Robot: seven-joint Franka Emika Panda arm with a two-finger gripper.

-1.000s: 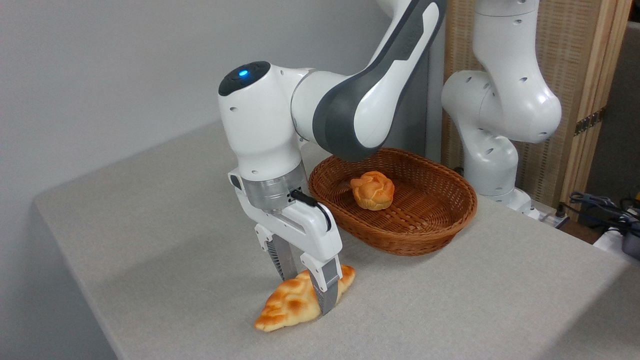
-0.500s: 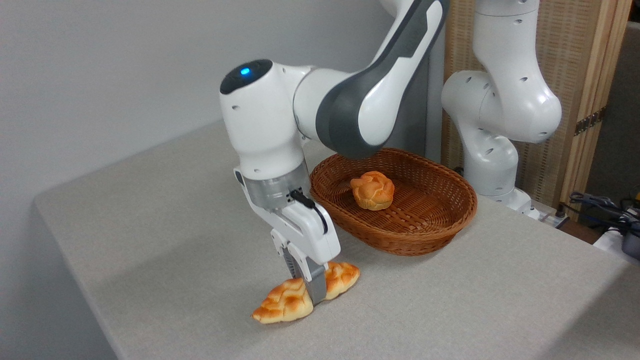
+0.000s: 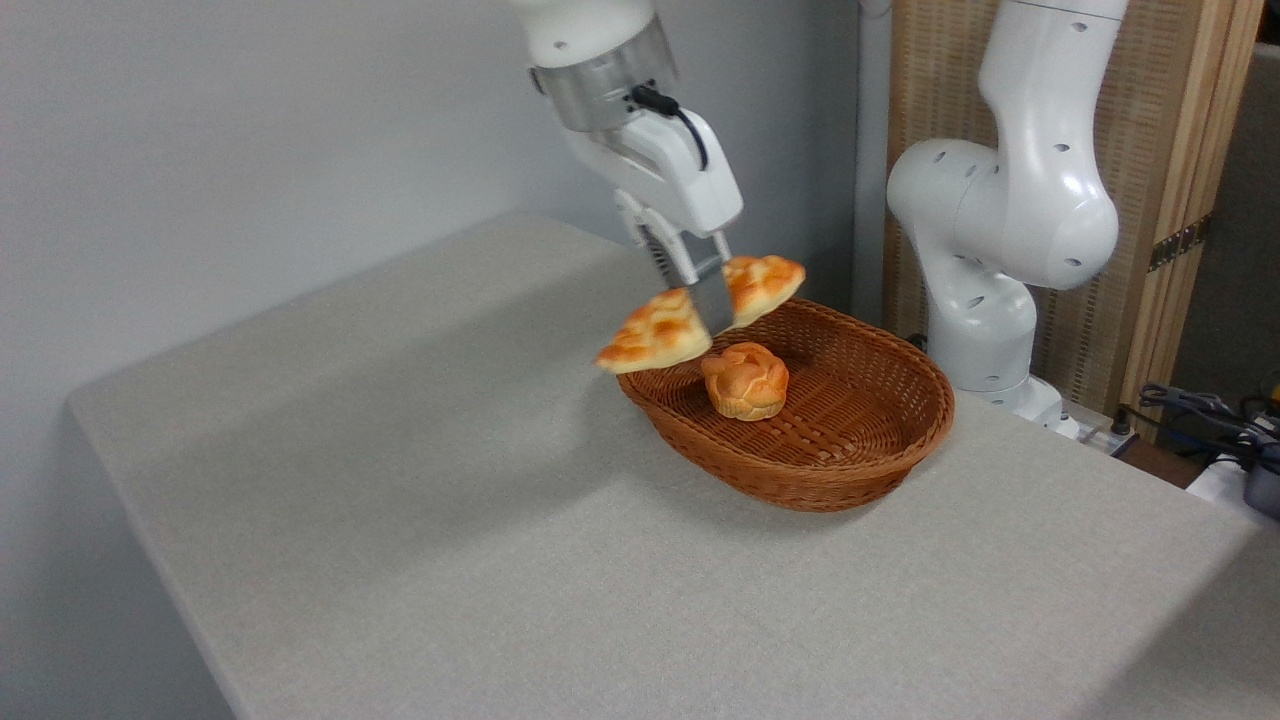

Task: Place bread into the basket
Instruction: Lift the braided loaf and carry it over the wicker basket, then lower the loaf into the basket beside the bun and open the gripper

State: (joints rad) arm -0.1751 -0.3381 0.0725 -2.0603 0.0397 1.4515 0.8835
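Since the earlier frames I see the bread (image 3: 700,312) has left the table (image 3: 400,520): it was lying on the cloth in front of the basket (image 3: 800,470), and now it hangs in the air above the basket's near-left rim, tilted, its left tip lower and poking out past the rim. The arm has swung up and toward the basket; most of it is out of frame at the top.

Inside the basket, a small round knotted bun (image 3: 745,380) sits just below the bread, apart from it. Behind the basket stands the arm's white base column (image 3: 1000,230), with a slatted wooden screen (image 3: 1180,150) behind that and cables (image 3: 1200,420) to the basket's right.

The tool (image 3: 703,290) is clenched across the middle of the bread, fingers nearly together.
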